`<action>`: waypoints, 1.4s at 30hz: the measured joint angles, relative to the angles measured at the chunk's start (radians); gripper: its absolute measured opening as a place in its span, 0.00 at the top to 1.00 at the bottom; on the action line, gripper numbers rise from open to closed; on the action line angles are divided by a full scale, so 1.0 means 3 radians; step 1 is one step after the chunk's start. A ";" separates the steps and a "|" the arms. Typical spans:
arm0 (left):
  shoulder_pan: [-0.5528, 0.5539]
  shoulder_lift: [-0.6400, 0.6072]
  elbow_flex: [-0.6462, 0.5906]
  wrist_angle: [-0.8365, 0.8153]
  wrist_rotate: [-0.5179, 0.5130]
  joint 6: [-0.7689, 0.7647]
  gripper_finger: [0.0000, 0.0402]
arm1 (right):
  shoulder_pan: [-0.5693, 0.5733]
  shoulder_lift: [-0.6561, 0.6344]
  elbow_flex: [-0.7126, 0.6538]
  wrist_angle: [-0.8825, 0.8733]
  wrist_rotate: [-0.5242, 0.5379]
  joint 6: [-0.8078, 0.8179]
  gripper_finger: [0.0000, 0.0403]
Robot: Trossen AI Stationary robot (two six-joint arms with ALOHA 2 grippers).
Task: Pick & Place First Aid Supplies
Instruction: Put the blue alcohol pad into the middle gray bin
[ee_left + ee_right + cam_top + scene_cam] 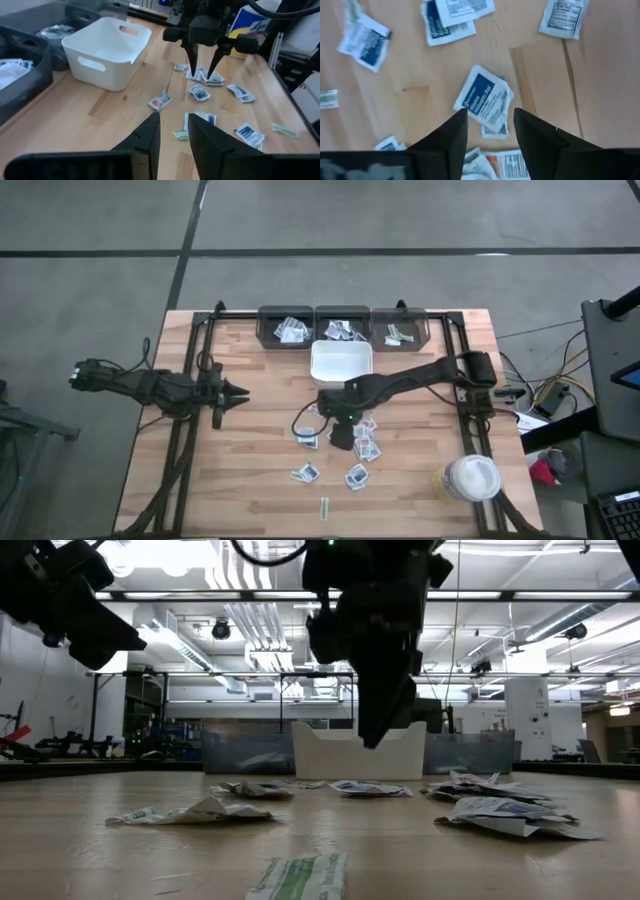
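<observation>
Several small flat packets lie scattered on the wooden table, among them a cluster (365, 442) at mid-table and a pale strip (324, 507) near the front edge. My right gripper (340, 436) hangs open above this cluster and points steeply down. In the right wrist view its fingers stand on either side of a white packet with blue print (485, 100), which lies flat on another packet. The low view shows the right gripper (384, 735) clear of the table. My left gripper (240, 393) waits open at the table's left, touching nothing.
A white square tray (341, 346) stands just beyond the packets. Behind it, three dark bins (343, 315) along the far edge hold more packets. A round white-lidded jar (470, 478) stands at the front right. Bare wood lies between the two grippers.
</observation>
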 joint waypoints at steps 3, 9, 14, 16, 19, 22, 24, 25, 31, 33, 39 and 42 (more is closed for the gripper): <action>0.0000 0.0002 0.0000 -0.0079 -0.0009 0.0006 0.77 | -0.0001 0.0097 0.0000 0.0013 0.0004 -0.0001 0.59; 0.0000 0.0004 -0.0024 -0.0153 -0.0011 -0.0002 0.77 | -0.0027 0.0213 0.0000 0.0027 0.0154 0.0001 0.59; 0.0000 0.0006 -0.0094 -0.0147 -0.0012 -0.0056 0.77 | -0.0038 0.0227 -0.0001 0.0035 0.0164 -0.0038 0.62; 0.0000 0.0006 -0.0114 -0.0146 -0.0011 -0.0098 0.77 | -0.0035 0.0232 -0.0004 0.0036 0.0164 -0.0044 0.63; 0.0000 0.0006 -0.0123 -0.0143 -0.0012 -0.0127 0.77 | -0.0036 0.0232 -0.0009 0.0036 0.0164 -0.0046 0.65; 0.0000 0.0006 -0.0123 -0.0141 -0.0012 -0.0128 0.77 | -0.0036 0.0232 -0.0011 0.0036 0.0195 -0.0046 0.68; 0.0000 0.0006 -0.0123 -0.0139 -0.0012 -0.0129 0.77 | -0.0033 0.0232 -0.0018 0.0036 0.0247 -0.0047 0.69; 0.0000 0.0006 -0.0123 -0.0135 -0.0012 -0.0130 0.77 | -0.0033 0.0232 -0.0023 0.0036 0.0251 -0.0046 0.69; -0.0003 0.0006 -0.0123 -0.0131 -0.0012 -0.0131 0.77 | -0.0018 0.0232 -0.0069 0.0037 0.0253 -0.0029 0.71; -0.0002 0.0006 -0.0123 -0.0131 -0.0012 -0.0131 0.77 | -0.0004 0.0232 -0.0083 0.0046 0.0249 -0.0021 0.70; -0.0001 0.0006 -0.0125 -0.0133 -0.0013 -0.0133 0.77 | 0.0023 0.0232 -0.0100 0.0062 0.0247 0.0028 0.68; -0.0001 0.0006 -0.0125 -0.0133 -0.0013 -0.0132 0.77 | 0.0022 0.0232 -0.0108 0.0079 0.0247 0.0082 0.67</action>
